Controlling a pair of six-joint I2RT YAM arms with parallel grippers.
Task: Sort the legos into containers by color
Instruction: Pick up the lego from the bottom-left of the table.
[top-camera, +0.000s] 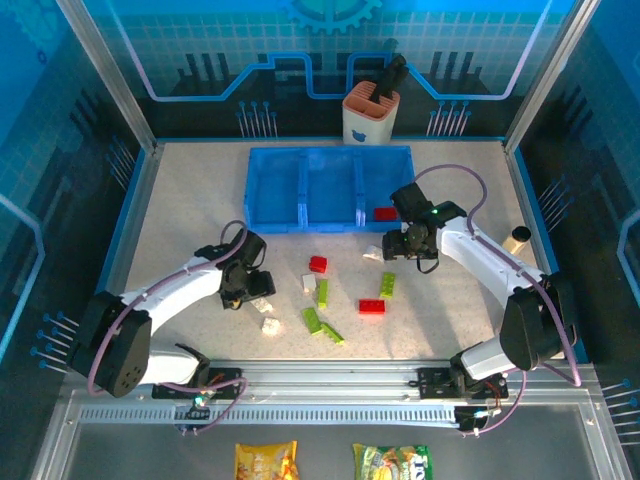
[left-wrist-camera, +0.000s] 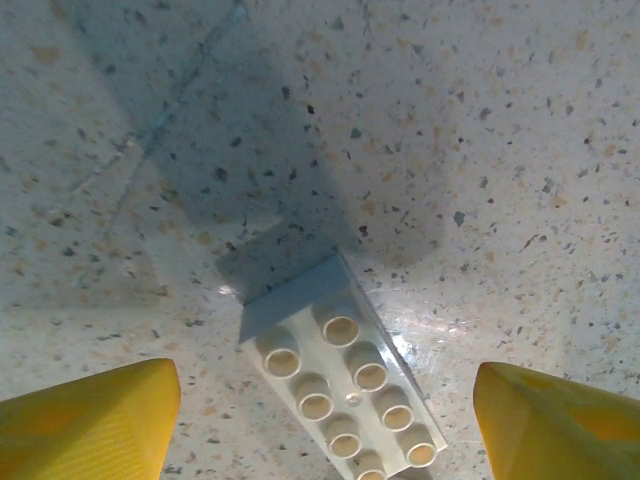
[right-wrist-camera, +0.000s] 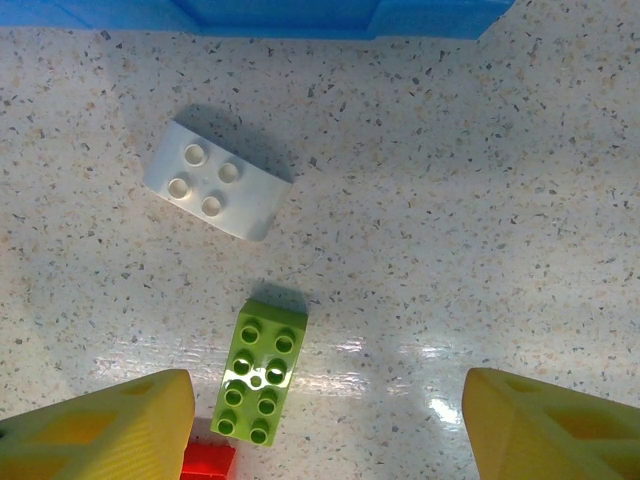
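- The left gripper (left-wrist-camera: 322, 425) hangs low over a long white brick (left-wrist-camera: 340, 385) on the speckled table (left-wrist-camera: 480, 150). Its yellow fingers (left-wrist-camera: 90, 420) are spread to either side, touching nothing and holding nothing.
- The white brick lies flat, studs up, directly between those fingers. Its long axis runs diagonally from upper left to lower right in the wrist view, so it sits skewed to the jaws.
- The right gripper (right-wrist-camera: 325, 430) is also spread and holds nothing. A lime green brick (right-wrist-camera: 258, 372) lies below it, off-centre toward the left-hand finger, its long axis pointing roughly away from the camera.
- The left arm is plainly the nearer one to the white brick.
- The blue tray (top-camera: 272, 190) sits at the far side of the table, well apart from the left gripper. One red brick (top-camera: 385, 213) lies in its right compartment.
- About ten other bricks remain scattered on the table between the arms.
- The white brick's near end is cut off by the bottom edge of the left wrist view.
- In the top view the left gripper partly hides this brick.
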